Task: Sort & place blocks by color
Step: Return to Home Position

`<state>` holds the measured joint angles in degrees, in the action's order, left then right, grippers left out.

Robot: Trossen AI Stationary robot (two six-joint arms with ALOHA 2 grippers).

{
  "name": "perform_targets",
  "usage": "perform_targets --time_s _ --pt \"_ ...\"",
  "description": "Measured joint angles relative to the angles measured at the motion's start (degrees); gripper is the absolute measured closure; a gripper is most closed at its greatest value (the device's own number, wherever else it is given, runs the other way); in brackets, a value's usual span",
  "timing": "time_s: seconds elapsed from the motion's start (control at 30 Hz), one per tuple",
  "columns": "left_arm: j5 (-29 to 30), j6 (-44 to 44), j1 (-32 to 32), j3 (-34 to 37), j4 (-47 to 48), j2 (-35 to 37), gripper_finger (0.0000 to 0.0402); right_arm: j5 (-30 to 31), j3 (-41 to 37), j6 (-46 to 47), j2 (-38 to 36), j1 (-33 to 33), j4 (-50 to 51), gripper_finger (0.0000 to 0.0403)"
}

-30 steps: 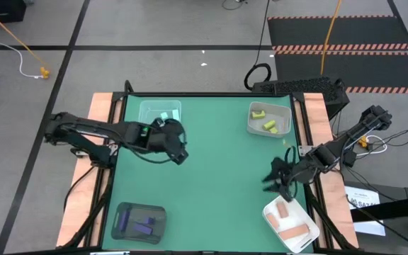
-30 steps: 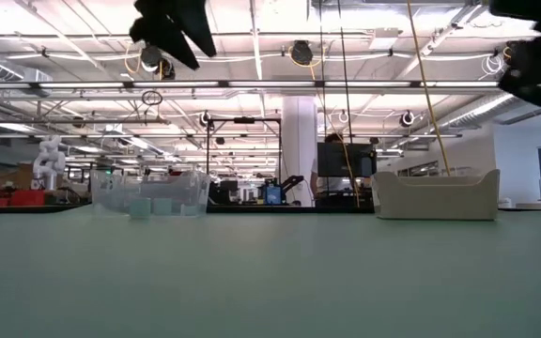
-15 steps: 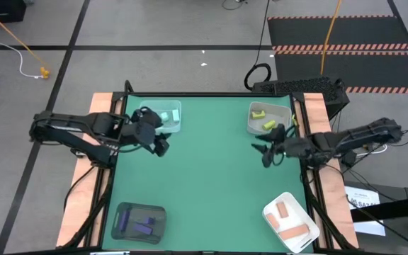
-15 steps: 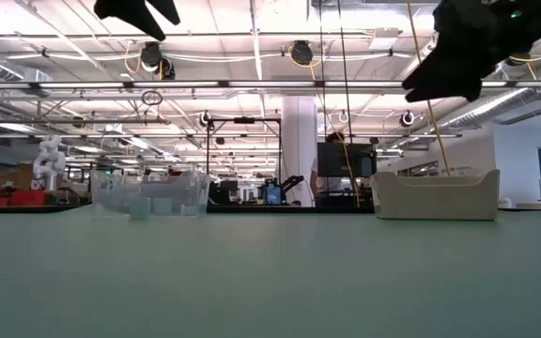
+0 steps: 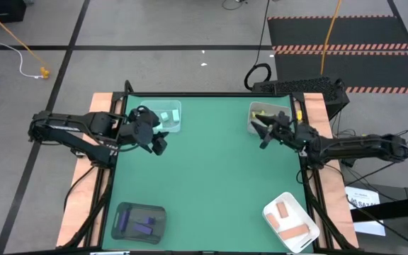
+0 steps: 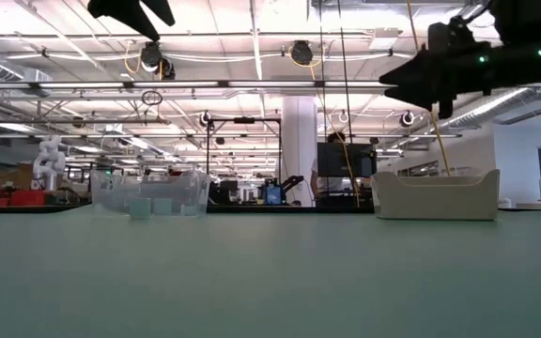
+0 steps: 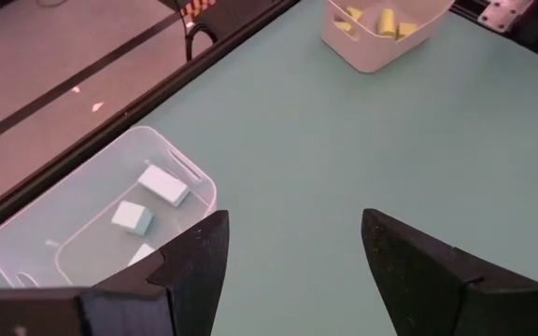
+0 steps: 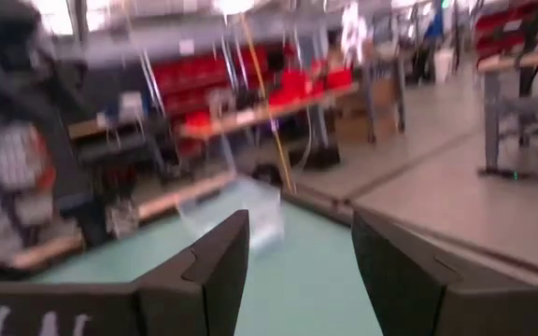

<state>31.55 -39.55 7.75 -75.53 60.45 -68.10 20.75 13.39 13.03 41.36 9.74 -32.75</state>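
Observation:
Light teal blocks lie in a clear tray at the far left. Yellow-green blocks lie in a pale tray at the far right. Purple blocks lie in a dark tray at the near left. Salmon-pink blocks lie in a white tray at the near right. My left gripper hangs open and empty above the table, just near of the clear tray. My right gripper hangs open and empty in the air beside the pale tray's left wall.
The green table top lies between the four trays at its corners. In the low view the clear tray and the pale tray stand at the far edge, with both grippers high above them.
My right gripper has swung from above the white tray at the near right toward the far edge, up to the pale tray, turning level. My left gripper has shifted a little to the left and up, beside the clear tray, then kept still.

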Motion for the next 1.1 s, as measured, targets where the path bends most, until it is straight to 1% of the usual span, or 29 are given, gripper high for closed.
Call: perform_targets --time_s 0.07,0.13,0.23,0.33,0.53,0.8,1.03,1.1 --pt "0.0 0.0 0.0 0.0 0.0 0.0 0.0158 0.0 -3.6 -0.2 0.0 1.1 -7.9 0.0222" --pt "0.0 0.0 0.0 0.0 0.0 0.0 0.0158 0.1 -6.4 0.0 0.0 1.9 -13.1 0.0222" --pt "0.0 0.0 0.0 0.0 0.0 0.0 0.0158 0.1 -9.4 1.2 0.0 2.7 -17.5 0.0222" --pt "0.0 0.0 0.0 0.0 0.0 0.0 0.0158 0.4 -11.2 1.1 0.0 3.3 -18.8 0.0222" --pt "0.0 0.0 0.0 0.0 0.0 0.0 0.0158 5.2 -12.3 4.8 0.0 3.7 -14.8 0.0222" --pt "0.0 -1.0 0.0 0.0 -0.1 0.0 0.0158 4.6 -12.4 4.3 0.0 3.7 -13.9 0.0222" --pt "0.1 2.3 0.0 0.0 -0.7 0.0 0.0158 4.6 -12.4 4.3 0.0 3.7 -13.9 0.0222" --pt "0.1 3.1 0.0 0.0 -0.6 0.0 0.0158 4.5 -12.4 4.3 -1.1 3.7 -12.6 0.0222"
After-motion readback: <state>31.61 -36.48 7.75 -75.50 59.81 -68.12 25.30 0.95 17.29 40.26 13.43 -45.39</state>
